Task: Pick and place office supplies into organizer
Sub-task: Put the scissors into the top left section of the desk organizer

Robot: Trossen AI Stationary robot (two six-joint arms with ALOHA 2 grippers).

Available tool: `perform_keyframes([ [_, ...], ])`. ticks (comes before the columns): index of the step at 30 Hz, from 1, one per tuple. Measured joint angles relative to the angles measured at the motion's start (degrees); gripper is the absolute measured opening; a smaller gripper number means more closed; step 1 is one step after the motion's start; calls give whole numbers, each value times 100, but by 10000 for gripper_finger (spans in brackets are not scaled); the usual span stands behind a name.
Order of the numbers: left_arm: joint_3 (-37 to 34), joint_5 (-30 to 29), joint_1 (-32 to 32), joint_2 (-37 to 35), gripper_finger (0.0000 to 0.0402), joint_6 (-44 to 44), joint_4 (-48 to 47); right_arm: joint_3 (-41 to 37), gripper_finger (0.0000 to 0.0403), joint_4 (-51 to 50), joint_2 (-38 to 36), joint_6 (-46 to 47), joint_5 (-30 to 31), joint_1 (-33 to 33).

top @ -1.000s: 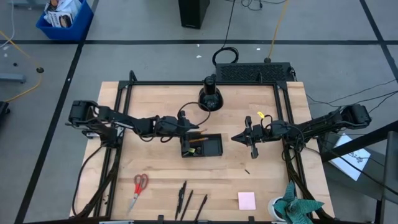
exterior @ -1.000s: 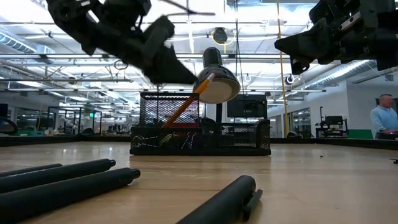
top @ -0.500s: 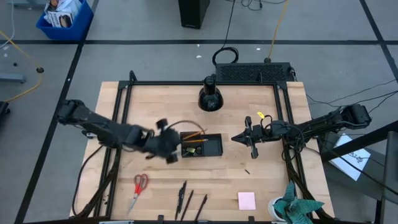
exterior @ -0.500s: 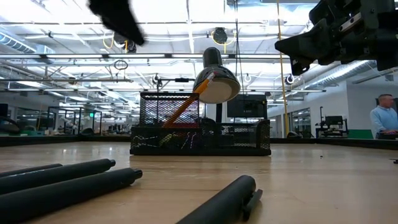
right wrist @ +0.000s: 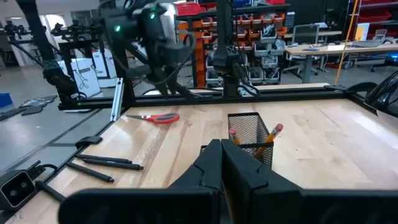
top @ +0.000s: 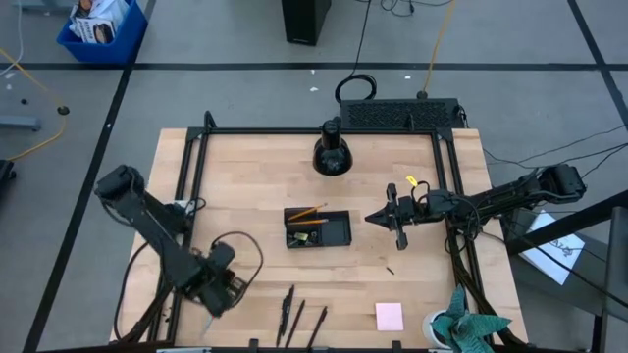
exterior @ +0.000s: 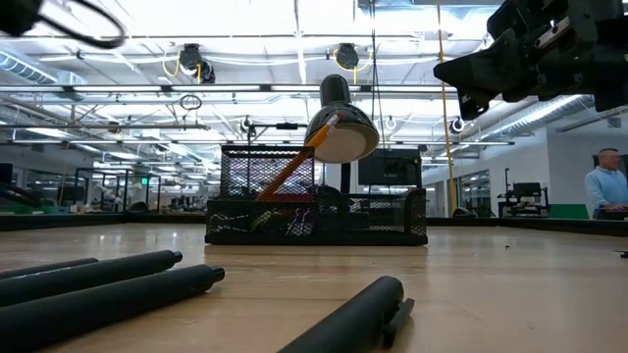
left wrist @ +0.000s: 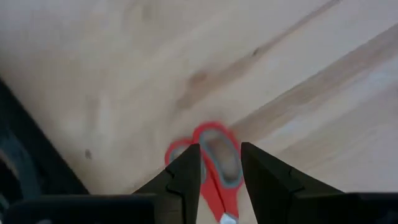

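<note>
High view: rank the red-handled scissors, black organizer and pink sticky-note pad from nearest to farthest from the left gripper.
1. Red-handled scissors, directly under the left gripper, near the table's front-left edge.
2. Organizer, mid-table, toward the centre.
3. Pink sticky-note pad, front edge, toward the right side.

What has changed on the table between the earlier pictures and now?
The left gripper moved from the small black mesh organizer toward the table's near left part and is now above the red-handled scissors, fingers open on either side of the handles, not yet gripping. An orange pencil stands in the organizer. The right gripper, shut, the thin dark pens and the pink sticky-note pad stayed as they were.
</note>
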Motion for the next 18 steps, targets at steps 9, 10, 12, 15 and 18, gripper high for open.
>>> perform_keyframes([
  [9,0,190,-385,548,117,-1011,381,0,0,-4,-2,143,0,0],
  [10,0,188,-385,581,117,-1025,446,1,0,-4,-2,143,-1,0],
  [12,0,187,-385,663,117,-994,557,0,0,-5,-1,143,0,0],
  [15,0,185,-385,820,117,-799,652,2,0,-7,0,143,0,0],
  [18,0,181,-391,927,117,-741,636,0,0,-7,0,143,0,0],
])
